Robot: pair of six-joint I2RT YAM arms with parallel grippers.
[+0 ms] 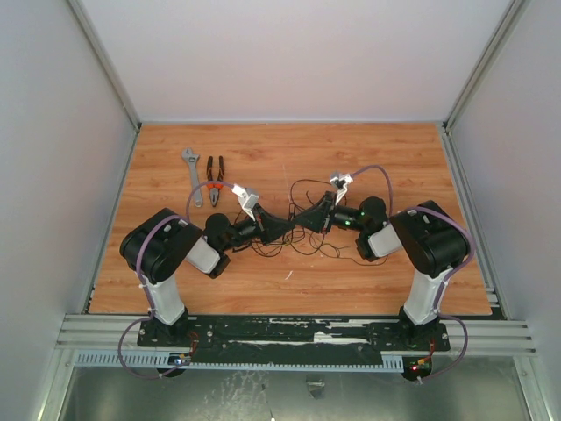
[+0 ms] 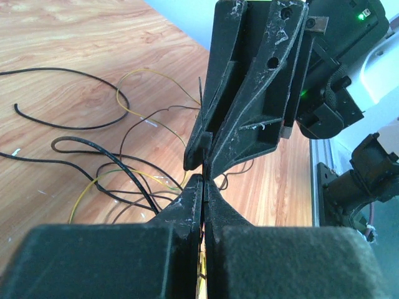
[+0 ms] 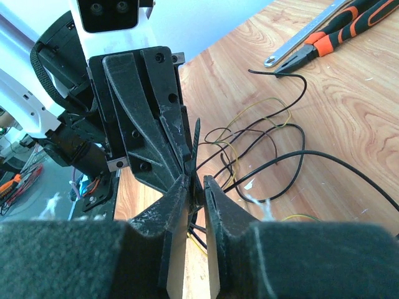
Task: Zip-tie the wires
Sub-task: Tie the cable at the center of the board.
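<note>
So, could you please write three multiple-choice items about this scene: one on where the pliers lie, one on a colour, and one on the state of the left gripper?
1. Where do the pliers lie on the table?
A. In the near right corner
B. In the far left part, beside the wrench
C. At the middle of the near edge

2. What colours are the handles of the pliers?
A. Blue and white
B. All green
C. Orange and black

3. In what state is the left gripper?
A. Shut
B. Wide open
C. Out of every view

Answers:
1 B: the top view shows them next to the wrench, far and to the left.
2 C: the right wrist view shows orange and black grips.
3 A: the left wrist view shows its fingers pressed together.
</note>
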